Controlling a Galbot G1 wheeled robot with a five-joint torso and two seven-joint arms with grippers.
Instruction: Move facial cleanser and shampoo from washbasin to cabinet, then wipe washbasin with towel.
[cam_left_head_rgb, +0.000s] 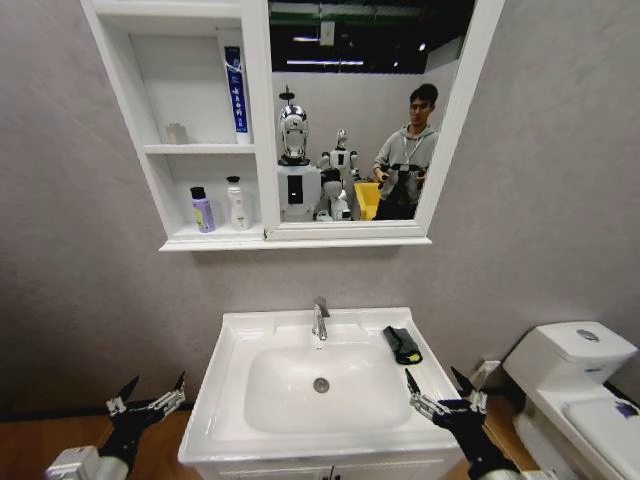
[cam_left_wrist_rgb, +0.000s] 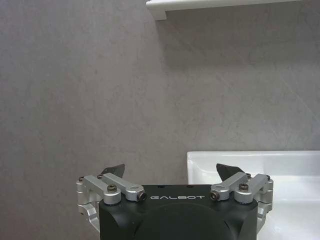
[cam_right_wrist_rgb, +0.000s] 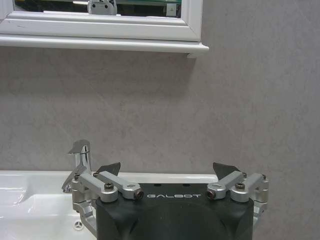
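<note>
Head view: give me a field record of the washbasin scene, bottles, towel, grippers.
washbasin: white, bowl bare, chrome tap at the back
towel: dark bundle on the basin's back right ledge
cabinet: purple bottle and white bottle on the bottom shelf, blue tube upright above
left gripper: open, low, left of the basin
right gripper: open, at the basin's front right corner, short of the towel

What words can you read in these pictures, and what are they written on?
"GALBOT": on the black body of the left gripper, seen in the left wrist view.
"GALBOT": on the black body of the right gripper, seen in the right wrist view.
The blue tube, purple bottle and white bottle in the cabinet carry labels, but the print is too small to read.
</note>
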